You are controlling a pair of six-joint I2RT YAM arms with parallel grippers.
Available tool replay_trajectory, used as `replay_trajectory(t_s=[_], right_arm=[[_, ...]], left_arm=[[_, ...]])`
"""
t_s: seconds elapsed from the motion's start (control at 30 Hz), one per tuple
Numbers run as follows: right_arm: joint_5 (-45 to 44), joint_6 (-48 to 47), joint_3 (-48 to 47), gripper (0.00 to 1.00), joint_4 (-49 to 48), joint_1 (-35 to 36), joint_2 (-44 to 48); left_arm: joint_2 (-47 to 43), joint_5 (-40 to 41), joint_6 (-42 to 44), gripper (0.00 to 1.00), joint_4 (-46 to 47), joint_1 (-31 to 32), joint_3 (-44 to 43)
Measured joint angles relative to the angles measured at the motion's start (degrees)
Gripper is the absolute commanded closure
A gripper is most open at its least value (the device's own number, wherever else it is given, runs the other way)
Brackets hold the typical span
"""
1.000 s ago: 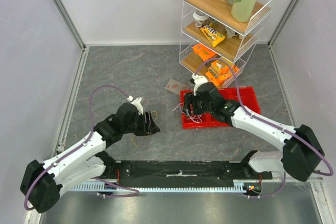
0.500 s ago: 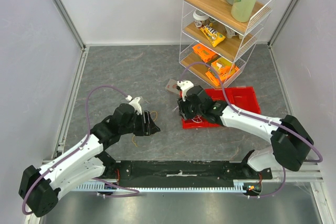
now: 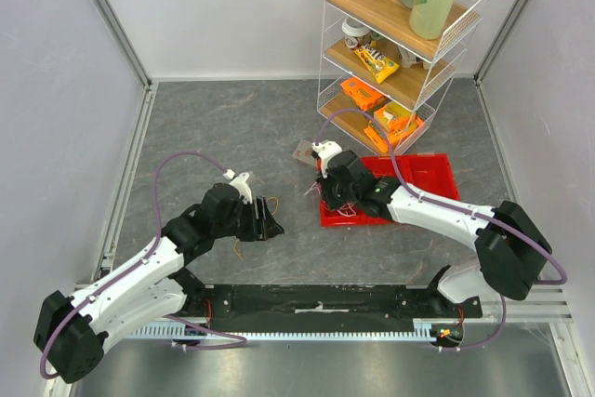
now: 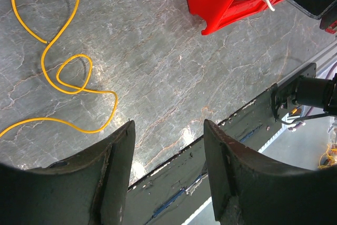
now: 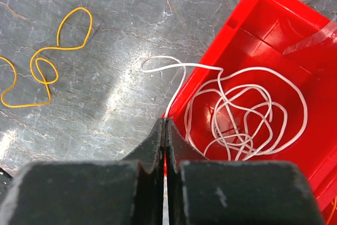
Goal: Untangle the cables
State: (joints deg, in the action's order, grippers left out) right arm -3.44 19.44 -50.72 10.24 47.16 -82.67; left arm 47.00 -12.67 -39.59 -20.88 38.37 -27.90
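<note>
From above, the cables are barely visible. The left claw [image 3: 266, 220] hovers over the grey tabletop [image 3: 214, 127], and the right claw [image 3: 325, 194] sits at the left edge of the red bin [image 3: 437, 174].

The left wrist view shows the left claw open with its fingers wide apart. The yellow cable [image 4: 63, 85] lies in loose loops on the tabletop, just beyond them.

The right wrist view shows the white cable [image 5: 239, 122] coiled inside the bin. One strand spills over the wall into the tightly closed right claw's tips.
</note>
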Motion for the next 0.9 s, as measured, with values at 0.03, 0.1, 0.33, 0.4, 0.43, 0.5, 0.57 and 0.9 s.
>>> replay_trajectory(t_s=[0.03,0.1,0.33,0.4,0.43,0.5,0.57,0.9], right_arm=[[-0.07,0.02,0.00,1.00,0.11,0.00,0.02],[-0.35,0.24,0.00,1.00,0.31,0.00,0.35],[-3.04,1.20,0.04,1.00,1.14,0.04,7.30],[-4.46,1.57,0.04,1.00,1.44,0.02,8.70],[-5.40,1.68,0.07,1.00,1.68,-0.02,9.14],[-6.95,1.92,0.44,1.00,1.88,-0.15,9.35],[-8.50,2.21,1.25,1.00,2.56,-0.42,9.22],[-16.11,4.20,4.44,1.00,7.41,-0.94,3.39]], left_arm=[[-0.02,0.00,0.02,0.39,0.00,0.00,0.00],[-0.04,0.00,0.00,0.39,0.00,0.00,0.00],[-0.07,-0.09,0.02,0.39,0.00,0.00,0.00],[-0.07,-0.17,0.02,0.39,0.00,0.00,0.00],[-0.07,-0.22,0.00,0.39,0.00,0.00,0.00],[-0.13,-0.50,0.02,0.39,-0.02,0.02,0.00],[-0.35,-0.68,0.02,0.39,-0.02,0.00,0.00],[-0.50,-0.92,0.00,0.33,0.04,0.00,0.00]])
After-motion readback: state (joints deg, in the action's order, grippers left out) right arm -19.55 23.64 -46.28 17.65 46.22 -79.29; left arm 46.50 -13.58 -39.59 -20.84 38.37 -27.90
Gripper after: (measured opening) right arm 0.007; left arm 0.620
